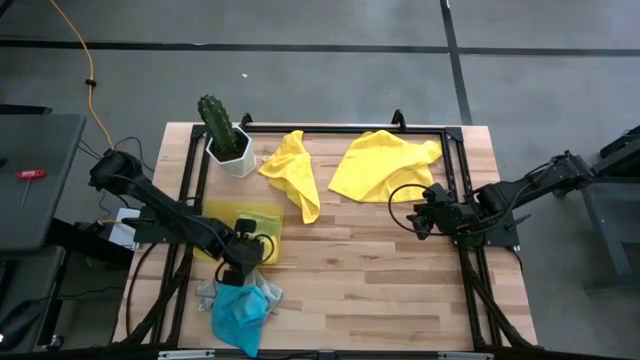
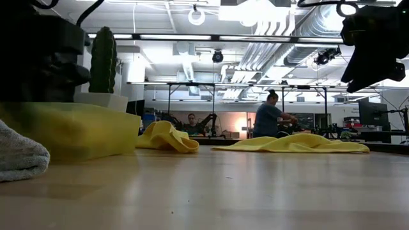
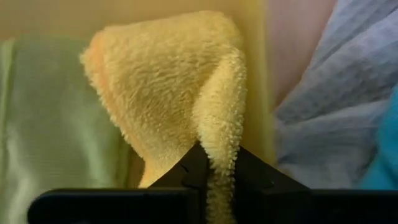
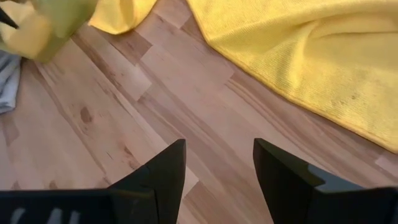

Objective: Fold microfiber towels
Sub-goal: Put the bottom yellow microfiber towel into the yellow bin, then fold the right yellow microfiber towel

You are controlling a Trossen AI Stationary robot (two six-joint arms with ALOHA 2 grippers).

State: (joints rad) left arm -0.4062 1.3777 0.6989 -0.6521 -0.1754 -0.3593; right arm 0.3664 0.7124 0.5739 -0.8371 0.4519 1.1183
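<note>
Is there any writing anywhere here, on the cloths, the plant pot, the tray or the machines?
None can be read.
The yellow towels, turquoise towel, white cactus pot and yellow tray show no print.
The red-handled tool on the side bench: too small to read.
Background lab screens: too blurred to read.
</note>
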